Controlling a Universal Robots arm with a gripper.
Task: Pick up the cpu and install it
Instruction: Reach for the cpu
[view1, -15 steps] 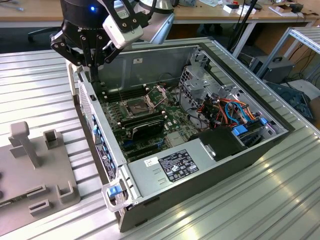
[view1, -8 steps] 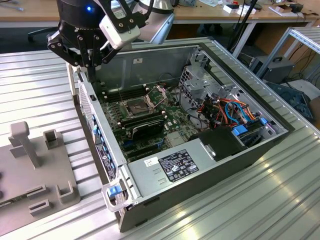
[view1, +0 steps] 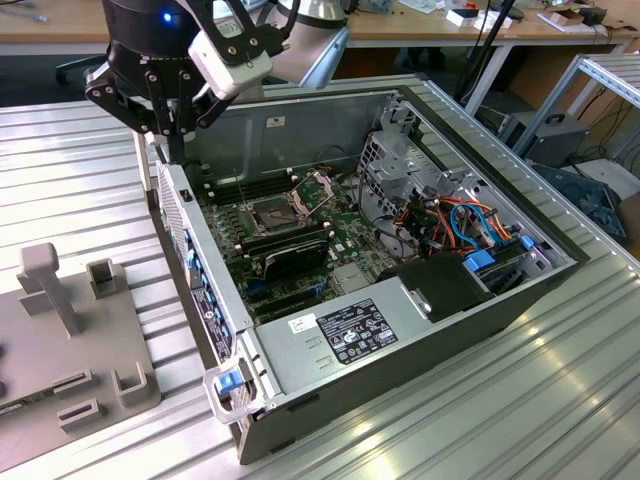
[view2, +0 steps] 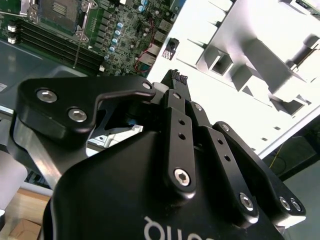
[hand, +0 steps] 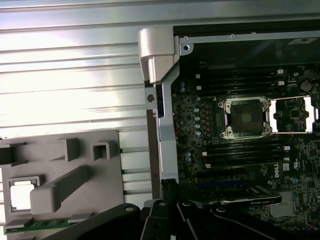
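While the cpu (hand: 22, 194) lies flat in a square pocket of the grey fixture plate (view1: 100, 340), well apart from the open computer case (view1: 520, 300), the arm's black hand (view1: 172, 138) hangs above the case's perforated side wall (view1: 200, 270), between the plate and the motherboard (view1: 345, 245). In the second wrist view its fingers (view2: 172, 115) look clenched together at the tips with nothing between them, so the hand carries nothing. Inside the case the dark square socket (view1: 275, 212) lies bare, with its shiny retention frame (view1: 316, 188) swung up beside it. The chip looks thin and sits low in its pocket, so a grip on its edges could slip or tip it. A tilted or dropped chip over the socket would likely damage the contacts. An upright peg (view1: 50, 285) rises from the plate, and in the first wrist view it lies just beside the pocket, crowding one side of any approach. The raised case wall stands between plate and socket and could catch a low-carried load. The ribbed metal surface (view1: 60, 170) around the plate gives open room. The socket is hemmed by memory slots (hand: 240, 152) and the raised frame, and seems reachable mainly from straight above.
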